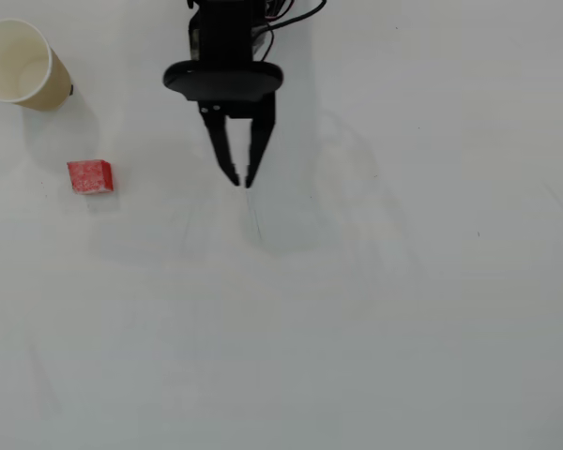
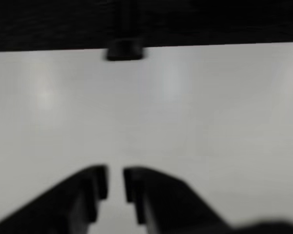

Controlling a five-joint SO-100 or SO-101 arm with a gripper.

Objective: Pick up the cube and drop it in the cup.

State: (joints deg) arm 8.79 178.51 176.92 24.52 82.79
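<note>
Nothing was grabbed yet: the gripper point(image 1: 242, 180) hung empty near the tabletop's point(image 1: 375, 319) top edge, fingers nearly together with just a sliver between. The cube point(image 1: 90, 176) sat by the left edge, the cup point(image 1: 22, 64) up in the top-left corner, so next it'd need to swing left and open wider.

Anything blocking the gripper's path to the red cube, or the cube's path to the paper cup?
Nothing visible. In the overhead view, only bare white table lies between the black two-finger gripper and the small red speckled cube, and between the cube and the tan paper cup above it.
</note>
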